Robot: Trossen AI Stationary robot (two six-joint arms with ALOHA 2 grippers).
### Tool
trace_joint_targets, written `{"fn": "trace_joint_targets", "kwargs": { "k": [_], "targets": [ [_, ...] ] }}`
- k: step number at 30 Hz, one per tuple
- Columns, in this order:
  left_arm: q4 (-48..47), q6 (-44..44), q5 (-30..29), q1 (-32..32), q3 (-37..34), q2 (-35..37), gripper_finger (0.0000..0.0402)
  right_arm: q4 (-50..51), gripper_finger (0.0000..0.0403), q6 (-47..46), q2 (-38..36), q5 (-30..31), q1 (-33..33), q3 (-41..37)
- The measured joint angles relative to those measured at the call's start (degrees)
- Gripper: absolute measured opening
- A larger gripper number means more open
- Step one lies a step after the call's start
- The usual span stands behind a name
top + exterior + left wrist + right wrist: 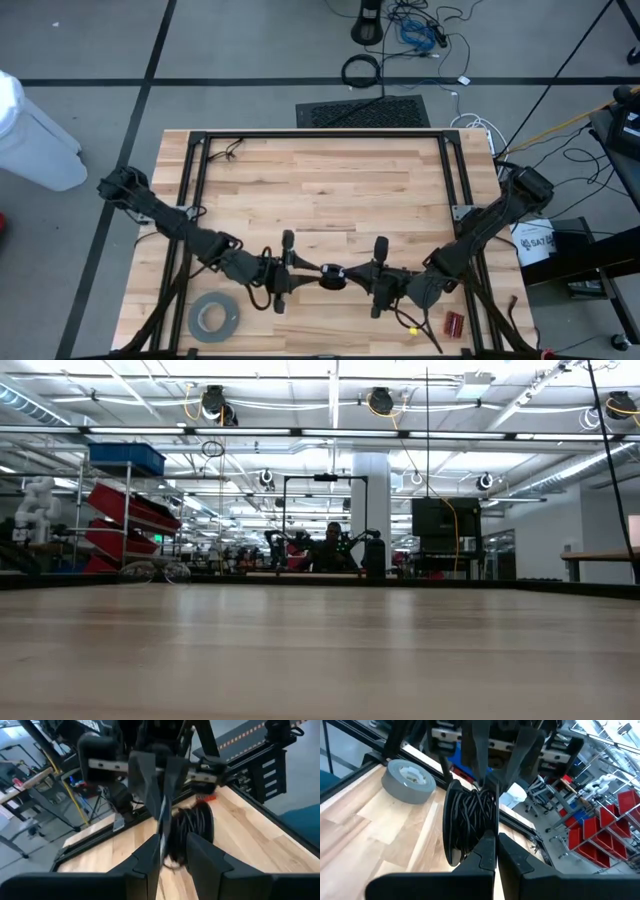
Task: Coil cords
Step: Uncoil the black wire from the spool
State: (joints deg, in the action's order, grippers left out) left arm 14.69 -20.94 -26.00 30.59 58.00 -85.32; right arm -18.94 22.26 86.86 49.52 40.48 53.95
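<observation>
High view first: the cord (332,277) sits as a small dark bundle near the table's front edge, right between the two grippers, which face each other across it. From the right wrist it (469,822) reads as a fat coil of many thin black loops standing on edge, held up off the wood.

Left gripper (290,271) comes in from the left side; its fingers (202,857) are partly apart, and they stand at one side of the coil (192,827), so it is not pinching the bundle. Right gripper (372,277) comes in from the right with its fingers (487,847) pressed together at the coil's near rim; the tips meet right at the loops.

Beyond the coil, a grey tape roll (213,317) lies flat by the front left corner, well apart from both grippers. A small red thing (455,323) lies near the front right corner. The wooden table (320,190) is framed by black rails.

Writing: a white label off the table's right edge shows letters that look like "SAT"; the rest I cannot read. Low view shows only the tabletop and the room behind.
</observation>
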Motion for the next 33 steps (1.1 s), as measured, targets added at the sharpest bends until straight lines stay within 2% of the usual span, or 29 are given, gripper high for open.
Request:
{"fn": "trace_joint_targets", "kwargs": {
  "k": [4, 8, 11, 17, 21, 26, 33],
  "targets": [
    [0.7, 2.37, -0.22, -0.52, -2.71, 0.0, 0.0102, 5.81, 0.0, -5.14, -2.61, -0.04, 1.67, 0.0],
    [10.64, 1.41, -1.76, 0.37, -7.16, -0.04, 0.0102, 9.61, 0.0, -8.95, -3.51, -0.24, 2.46, 0.0],
    [15.77, -1.73, -4.18, 0.68, -7.84, -0.04, 0.0103, 9.64, 0.0, -9.91, -3.51, -0.41, 2.37, 0.0],
    [16.36, -3.71, -3.21, 0.66, -7.17, -0.39, 0.0102, 9.65, 0.0, -10.66, -3.51, -0.74, 1.93, 0.0],
    [16.97, -6.13, -3.65, 0.16, -7.17, -1.73, 0.0102, 9.61, 0.0, -11.08, -3.51, -3.3, 1.14, 0.0],
    [17.58, -6.48, -1.63, 0.23, -7.17, -2.4, 0.0102, 9.64, 0.0, -11.34, -3.51, -3.41, 0.77, 0.0],
    [17.87, -6.39, 4.39, 0.21, -7.17, -2.41, 0.0103, 9.64, 0.0, -11.58, -3.49, -3.43, 0.8, 0.0]
  ]
}}
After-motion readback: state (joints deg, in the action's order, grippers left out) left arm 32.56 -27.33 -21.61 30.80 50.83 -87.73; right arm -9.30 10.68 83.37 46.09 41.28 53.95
